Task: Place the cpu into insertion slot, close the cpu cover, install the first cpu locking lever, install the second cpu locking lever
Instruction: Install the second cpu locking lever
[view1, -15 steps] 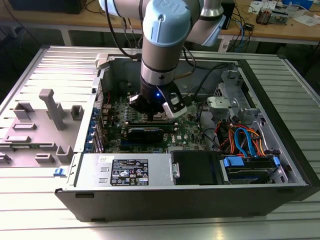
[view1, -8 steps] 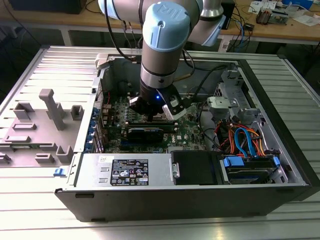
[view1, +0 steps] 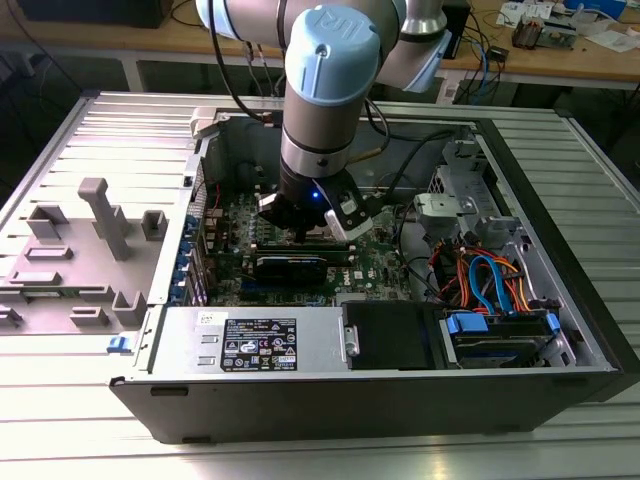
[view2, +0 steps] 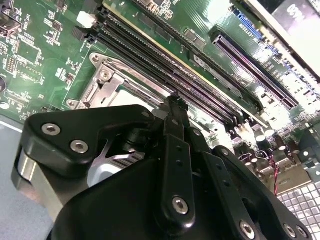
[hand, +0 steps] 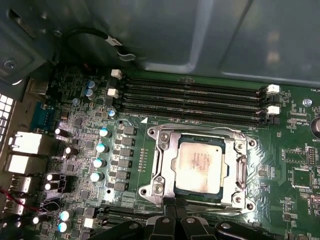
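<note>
In the first wrist view the cpu (hand: 200, 163), a square chip with a silver-grey top, lies flat in the insertion slot (hand: 156, 189) on the green board. The silver cpu cover (hand: 200, 134) lies down around it, and the chip shows through its cut-out. A thin metal lever runs along each side of the frame; I cannot tell whether either is latched. My gripper (hand: 173, 202) hangs low at one edge of the socket, fingers together and nothing between them. In the second wrist view the gripper (view2: 175, 100) points at the socket frame (view2: 105, 80). In the exterior view the gripper (view1: 305, 228) is deep inside the open computer case.
Long black memory slots (hand: 195, 100) run beside the socket, and a row of capacitors (hand: 102, 147) stands on its other side. The case holds a power supply (view1: 255, 345) at the front and blue and orange drive cables (view1: 490, 280) on the exterior view's right. A grey fixture (view1: 95, 230) sits outside.
</note>
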